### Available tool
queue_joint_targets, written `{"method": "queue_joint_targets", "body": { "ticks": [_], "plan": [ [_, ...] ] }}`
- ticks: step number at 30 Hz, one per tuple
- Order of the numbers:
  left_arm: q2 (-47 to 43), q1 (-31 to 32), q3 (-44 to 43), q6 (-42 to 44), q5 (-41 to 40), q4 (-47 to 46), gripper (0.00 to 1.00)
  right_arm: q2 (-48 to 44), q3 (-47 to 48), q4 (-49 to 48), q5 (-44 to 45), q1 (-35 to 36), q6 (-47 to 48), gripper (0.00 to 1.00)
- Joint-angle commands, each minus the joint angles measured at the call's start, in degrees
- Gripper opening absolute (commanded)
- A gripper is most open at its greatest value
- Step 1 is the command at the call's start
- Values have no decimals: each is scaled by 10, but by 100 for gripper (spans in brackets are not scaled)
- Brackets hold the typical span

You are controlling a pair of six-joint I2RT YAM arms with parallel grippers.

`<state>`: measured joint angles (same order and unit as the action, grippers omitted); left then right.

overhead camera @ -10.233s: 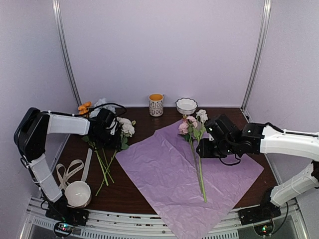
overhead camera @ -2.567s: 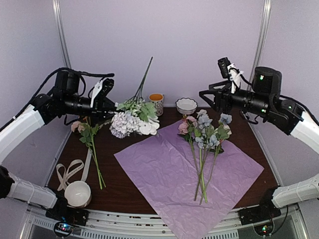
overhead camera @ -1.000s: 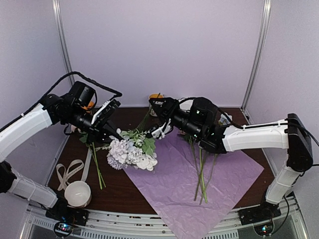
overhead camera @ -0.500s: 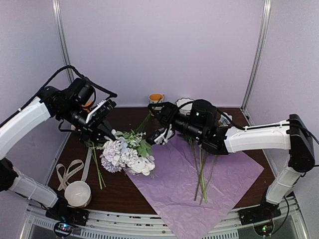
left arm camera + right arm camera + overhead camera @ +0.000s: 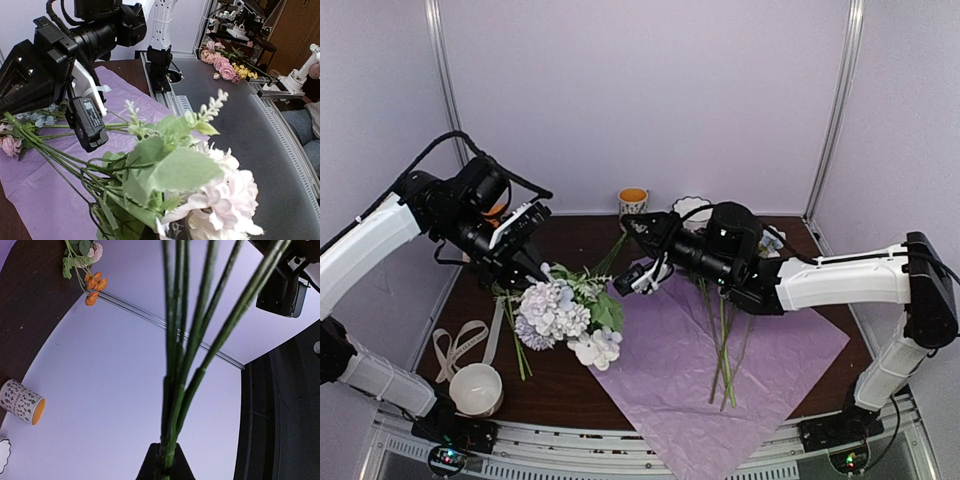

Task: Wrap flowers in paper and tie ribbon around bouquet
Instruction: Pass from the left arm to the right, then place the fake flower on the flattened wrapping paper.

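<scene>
Left gripper (image 5: 538, 265) is closed tight on the flowers (image 5: 555, 305), gripping just behind the white and pale blue blooms and holding the bunch in the air over the left half of the desk (image 5: 555, 395). Their thin green stems reach right into the right gripper (image 5: 628, 284), which is also clamped shut on them. Further right, the lilac paper (image 5: 660, 380) lies flat on the desk, with other loose stems (image 5: 725, 350) lying on it.

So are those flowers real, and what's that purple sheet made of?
The flowers look artificial: matte, fabric-like petals and leaves, on thin, stiff green stems that look like plastic. The sheet seems to be thin tissue-type paper, matte lilac and covered in fine crinkles.
</scene>
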<state>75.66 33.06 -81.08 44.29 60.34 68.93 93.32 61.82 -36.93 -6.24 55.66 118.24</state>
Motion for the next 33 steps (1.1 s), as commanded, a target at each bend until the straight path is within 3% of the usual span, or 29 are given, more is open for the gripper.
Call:
{"method": "queue_joint_targets", "body": {
  "ticks": [1,4,6,9,13,16,21,29,33],
  "plan": [
    [-19,3,-7,-69,-7,-68,3,-16,-24,-58,63,15,-52,0],
    [-44,3,13,-171,-78,-175,38,-28,-48,-93,142,32,-171,0],
    [-67,3,31,-206,-121,-236,54,-49,-67,-85,195,41,-263,0],
    [-114,2,72,-243,-196,-335,69,-101,-96,-15,250,44,-422,0],
    [-183,0,133,-288,-290,-463,83,-175,-94,176,274,41,-653,0],
    [-202,-3,155,-311,-330,-510,88,-207,-83,290,284,35,-847,0],
    [-159,-4,132,-368,-454,-493,88,-226,-59,456,241,27,-1119,0],
    [-92,-21,97,-444,-588,-436,88,-190,-83,533,101,-15,-1498,0],
    [-89,-39,131,-489,-592,-436,87,-143,-102,540,52,-20,-1582,0]
  ]
}}
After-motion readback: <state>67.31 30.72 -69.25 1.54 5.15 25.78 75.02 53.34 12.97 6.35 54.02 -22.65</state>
